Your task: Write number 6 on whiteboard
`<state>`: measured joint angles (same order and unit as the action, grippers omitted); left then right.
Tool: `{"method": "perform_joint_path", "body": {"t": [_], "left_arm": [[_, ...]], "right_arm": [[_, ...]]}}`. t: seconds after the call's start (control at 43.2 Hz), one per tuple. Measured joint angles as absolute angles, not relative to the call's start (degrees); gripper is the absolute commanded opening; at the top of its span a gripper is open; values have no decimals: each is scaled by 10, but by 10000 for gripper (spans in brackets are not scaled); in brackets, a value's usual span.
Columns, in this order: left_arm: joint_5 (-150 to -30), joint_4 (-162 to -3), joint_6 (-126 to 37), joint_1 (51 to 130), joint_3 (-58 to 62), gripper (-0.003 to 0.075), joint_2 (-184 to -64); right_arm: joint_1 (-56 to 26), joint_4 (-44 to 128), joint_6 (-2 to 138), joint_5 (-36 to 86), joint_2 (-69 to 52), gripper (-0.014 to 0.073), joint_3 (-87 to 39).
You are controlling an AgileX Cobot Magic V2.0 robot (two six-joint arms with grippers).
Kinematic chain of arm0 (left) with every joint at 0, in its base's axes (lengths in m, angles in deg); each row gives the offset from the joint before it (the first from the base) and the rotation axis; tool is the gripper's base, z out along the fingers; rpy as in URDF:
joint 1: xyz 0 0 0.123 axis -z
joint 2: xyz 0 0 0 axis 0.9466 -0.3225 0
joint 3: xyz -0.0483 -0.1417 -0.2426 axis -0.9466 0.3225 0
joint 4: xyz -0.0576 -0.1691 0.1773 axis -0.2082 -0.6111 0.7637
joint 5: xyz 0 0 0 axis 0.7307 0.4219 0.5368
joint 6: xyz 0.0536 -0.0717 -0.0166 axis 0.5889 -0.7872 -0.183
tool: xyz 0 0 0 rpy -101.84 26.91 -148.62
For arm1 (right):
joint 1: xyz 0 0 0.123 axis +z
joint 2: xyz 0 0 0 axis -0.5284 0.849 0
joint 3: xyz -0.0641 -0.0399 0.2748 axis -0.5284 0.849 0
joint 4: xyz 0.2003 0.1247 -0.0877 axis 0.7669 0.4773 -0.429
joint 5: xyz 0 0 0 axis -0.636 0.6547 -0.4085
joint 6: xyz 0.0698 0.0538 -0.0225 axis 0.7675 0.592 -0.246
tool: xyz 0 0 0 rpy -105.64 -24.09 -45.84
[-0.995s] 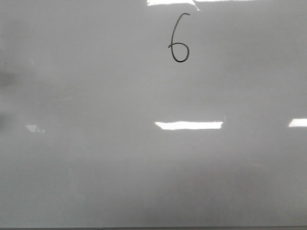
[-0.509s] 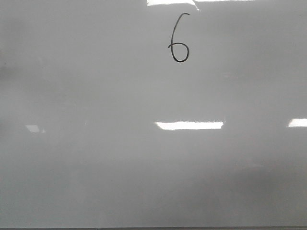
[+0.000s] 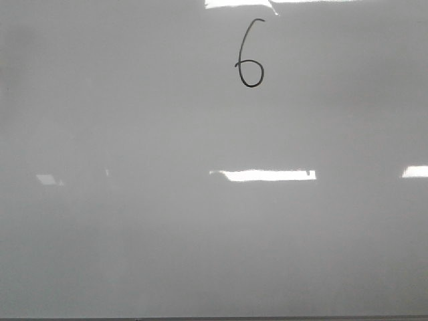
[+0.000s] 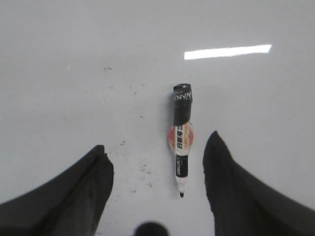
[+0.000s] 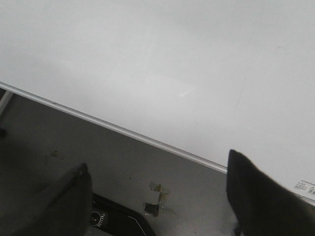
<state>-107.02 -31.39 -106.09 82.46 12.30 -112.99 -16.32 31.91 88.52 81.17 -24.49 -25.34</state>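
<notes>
Your number 6 [image 3: 250,55] sits unchanged at the whiteboard's [image 3: 134,234] upper centre; only reflections shifted, so the writing looks done. Left end effector [image 4: 157,169] is spread around the released marker [image 4: 181,140]; right end effector [image 5: 162,196] is spread, empty.

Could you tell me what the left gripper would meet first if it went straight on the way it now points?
Most likely the marker, lying uncapped on the whiteboard between the open fingers of the left gripper, nearer one finger. How high the gripper hangs is unclear.

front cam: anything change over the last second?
Almost nothing. The 6 sits in the same spot on the whiteboard, unchanged. Only the light reflections shifted slightly, and a faint dark smudge at the left edge faded. No arm enters the front view.
</notes>
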Motion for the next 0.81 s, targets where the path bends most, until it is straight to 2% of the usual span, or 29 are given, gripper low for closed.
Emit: {"method": "perform_joint_path", "body": {"t": [0.231,0.324,0.486,0.648,0.741,0.81], "left_arm": [[-1283,-399,-979,934,46,408,-1113],[-1333,-425,-969,970,39,408,-1112],[-1358,-440,-965,1026,38,408,-1110],[-1351,-442,-965,1049,38,389,-1110],[-1349,-442,-965,1051,38,314,-1110],[-1347,-442,-965,1051,38,242,-1110]], "right_arm": [[-163,318,889,813,-282,581,-254],[-163,318,889,813,-290,581,-253],[-163,318,887,805,-299,581,-227],[-163,318,880,792,-301,580,-213],[-163,318,880,788,-301,517,-212],[-163,318,880,786,-301,411,-212]]}}
